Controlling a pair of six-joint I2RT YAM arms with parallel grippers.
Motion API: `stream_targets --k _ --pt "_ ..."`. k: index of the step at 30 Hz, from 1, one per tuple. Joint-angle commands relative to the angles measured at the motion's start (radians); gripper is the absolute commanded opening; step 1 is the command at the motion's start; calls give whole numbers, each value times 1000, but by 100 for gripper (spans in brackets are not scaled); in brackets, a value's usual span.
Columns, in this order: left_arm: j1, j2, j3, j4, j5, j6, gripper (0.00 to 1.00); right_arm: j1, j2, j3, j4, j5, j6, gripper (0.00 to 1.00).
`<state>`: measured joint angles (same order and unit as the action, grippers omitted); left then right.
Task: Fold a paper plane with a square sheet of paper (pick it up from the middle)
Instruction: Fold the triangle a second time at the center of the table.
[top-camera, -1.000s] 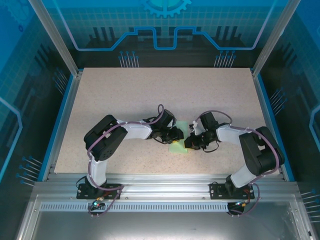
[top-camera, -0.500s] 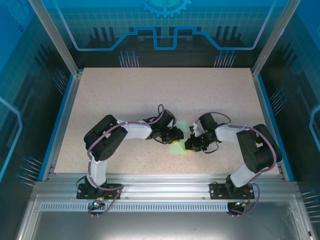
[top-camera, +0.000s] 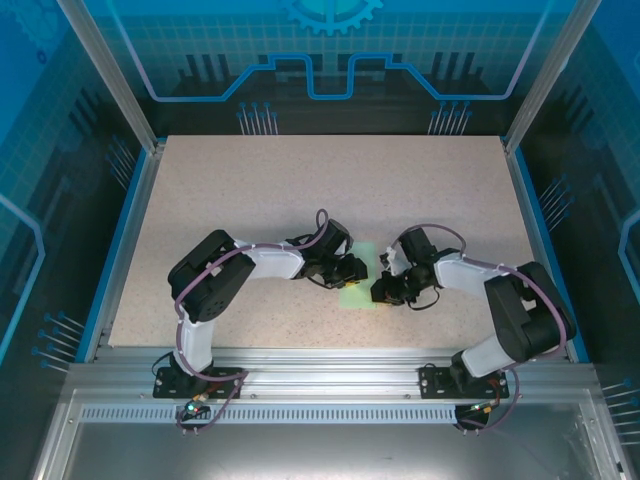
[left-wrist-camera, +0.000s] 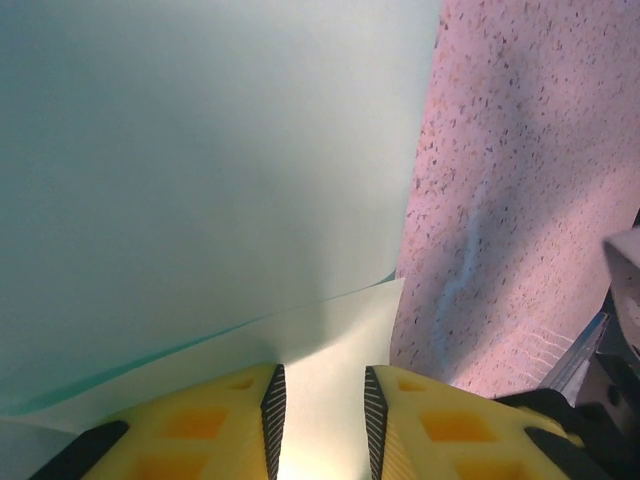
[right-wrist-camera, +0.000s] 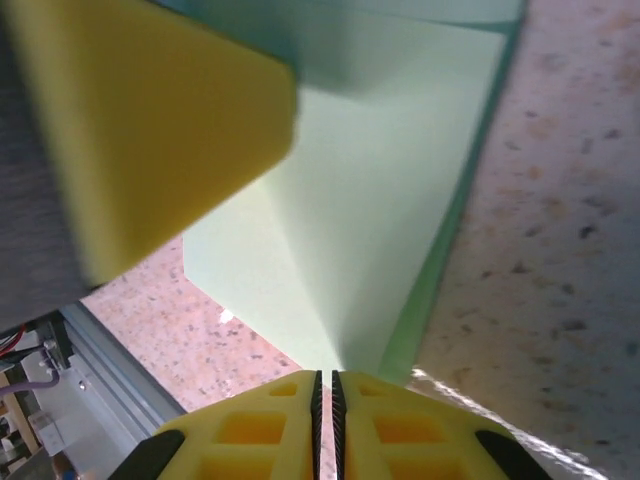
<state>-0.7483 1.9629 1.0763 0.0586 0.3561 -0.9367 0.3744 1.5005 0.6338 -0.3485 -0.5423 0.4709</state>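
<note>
The sheet of paper (top-camera: 356, 293) lies on the table (top-camera: 300, 190) between the 2 grippers, near the front edge. 1 part of it is bent up, so a fold is being made. The right gripper (right-wrist-camera: 324, 385) is pinched almost flat on a crease of the paper. The left gripper (left-wrist-camera: 320, 390) has its jaws a little apart. Paper shows in the gap, but the jaws do not seem to squeeze it. It is no paper plane yet. I think most folds are left.
</note>
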Motion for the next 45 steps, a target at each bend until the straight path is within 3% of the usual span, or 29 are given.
stream_targets --k 1,10,27,36,45 --pt "-7 -13 -21 -2 -11 8 31 38 -7 19 -15 -25 9 14" --pt "-8 -15 -16 -9 -11 10 31 29 86 8 -22 40 12 14" --pt "-8 -7 -19 -6 -11 15 31 -55 7 -131 -28 0 58 14" --pt "-7 -4 -17 -3 -10 12 31 -62 -114 -79 -44 -57 63 14" --pt "-7 1 0 -12 -5 14 31 -52 40 5 -20 -68 43 14"
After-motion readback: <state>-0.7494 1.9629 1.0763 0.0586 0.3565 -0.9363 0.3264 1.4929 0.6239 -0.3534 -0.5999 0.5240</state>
